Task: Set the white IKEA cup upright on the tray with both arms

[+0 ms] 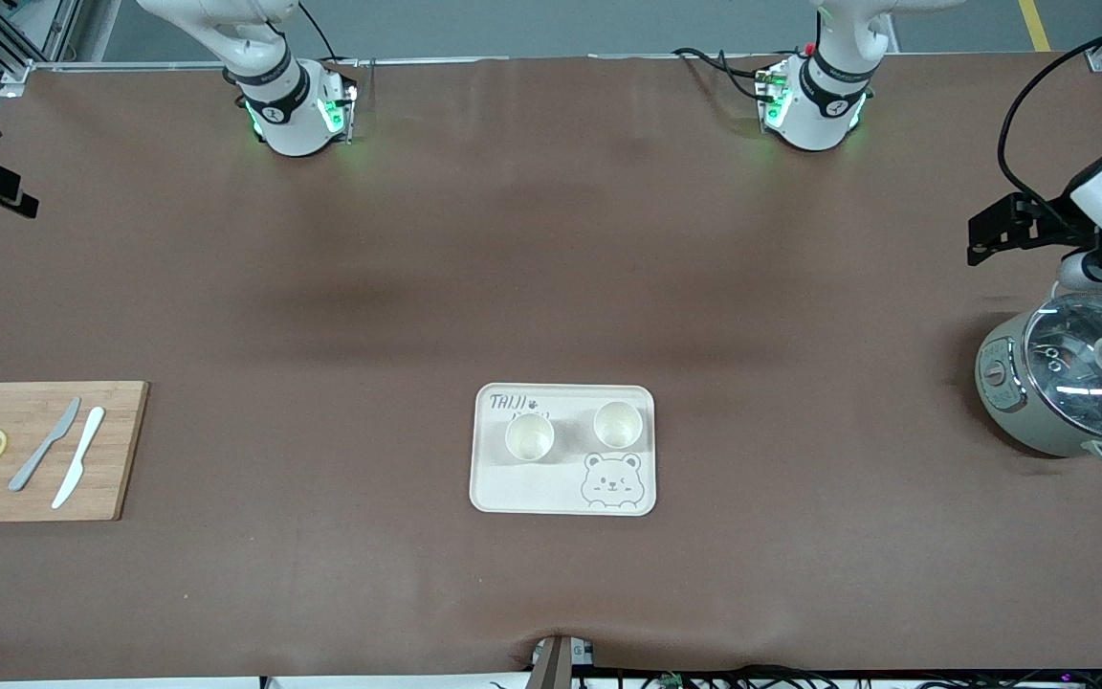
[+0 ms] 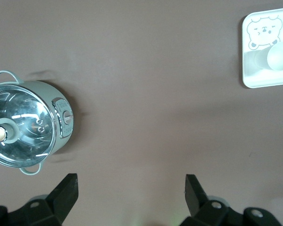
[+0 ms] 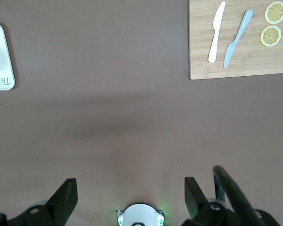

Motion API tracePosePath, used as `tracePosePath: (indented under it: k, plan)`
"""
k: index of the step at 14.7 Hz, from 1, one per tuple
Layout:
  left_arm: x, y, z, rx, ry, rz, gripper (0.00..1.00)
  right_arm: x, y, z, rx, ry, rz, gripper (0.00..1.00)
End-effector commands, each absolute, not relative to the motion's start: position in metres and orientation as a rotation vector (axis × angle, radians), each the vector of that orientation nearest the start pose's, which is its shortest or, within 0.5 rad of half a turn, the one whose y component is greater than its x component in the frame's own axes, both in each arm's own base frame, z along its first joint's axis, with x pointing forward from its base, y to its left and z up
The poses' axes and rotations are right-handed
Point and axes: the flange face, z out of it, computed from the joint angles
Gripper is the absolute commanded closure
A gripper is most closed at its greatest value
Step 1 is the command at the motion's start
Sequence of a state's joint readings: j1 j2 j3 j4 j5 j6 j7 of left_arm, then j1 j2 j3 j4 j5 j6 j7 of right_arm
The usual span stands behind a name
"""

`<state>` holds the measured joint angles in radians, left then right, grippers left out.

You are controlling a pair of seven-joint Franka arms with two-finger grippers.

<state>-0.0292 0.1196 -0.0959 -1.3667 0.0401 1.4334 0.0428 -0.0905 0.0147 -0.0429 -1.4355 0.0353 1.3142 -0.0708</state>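
brown table (image 1: 551,268): two cups (image 1: 529,437) upright on tray (image 1: 561,498); left tool (image 2: 131,188), right tool (image 3: 129,190) released.

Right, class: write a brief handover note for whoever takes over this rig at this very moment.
Left pincer: open, holding nothing, up over bare table near the lidded pot.
Right pincer: open, holding nothing, over bare table.
Tray: mid-table, with two white cups standing upright on it, side by side.
Done: cups look placed upright.
Left: apparently nothing; both arms wait clear of the tray.

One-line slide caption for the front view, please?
Two white cups stand upright on the cream bear-print tray.
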Motion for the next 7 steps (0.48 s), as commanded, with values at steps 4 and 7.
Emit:
tracePosePath:
  k: [4,7]
  plan:
    - [0.572,-0.066,0.644,-3.119,0.247,0.063,0.00,0.522,-0.044,0.658,-3.225,-0.112,0.331,0.00]
    - [0.572,-0.065,0.644,-3.113,0.246,0.065,0.00,0.530,-0.039,0.662,-3.235,-0.136,0.230,0.00]
